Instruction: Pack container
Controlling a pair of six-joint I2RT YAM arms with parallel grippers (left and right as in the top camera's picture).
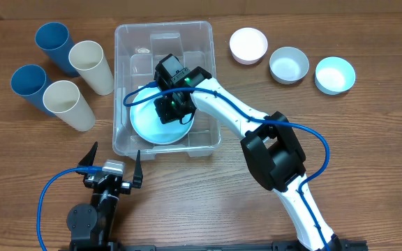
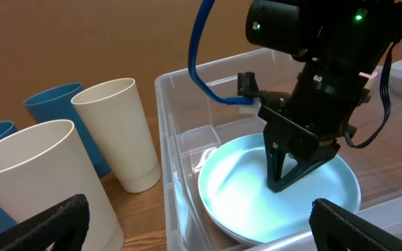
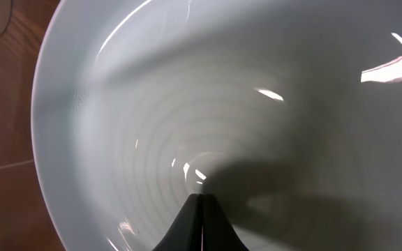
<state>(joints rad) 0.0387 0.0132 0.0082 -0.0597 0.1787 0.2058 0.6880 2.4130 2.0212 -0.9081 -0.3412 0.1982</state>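
**Clear plastic container (image 1: 145, 43) holding one pale blue bowl (image 1: 149, 127), on a wooden table (image 1: 201, 199).**

Seen from overhead, the container sits at table centre with its long axis running 12 to 6 o'clock, and the pale blue bowl lies upright at its 6 o'clock end. The right gripper (image 1: 173, 111) is inside the container, on an arm running in from 4 o'clock. Its fingers are pressed together on nothing and point down into the bowl's hollow; contact with the bowl's floor cannot be told. The left gripper (image 1: 114, 159) is outside the container at 7 o'clock, near its wall, with fingers spread wide and nothing between them. At 9 to 10 o'clock stand a blue cup (image 1: 53, 43), a second blue cup (image 1: 28, 82), a cream cup (image 1: 93, 66) and a second cream cup (image 1: 68, 104), all upright and clustered. At 2 o'clock is a row of three: a white bowl (image 1: 248, 45), a grey-white bowl (image 1: 289, 65) and a sky-blue bowl (image 1: 335, 74).
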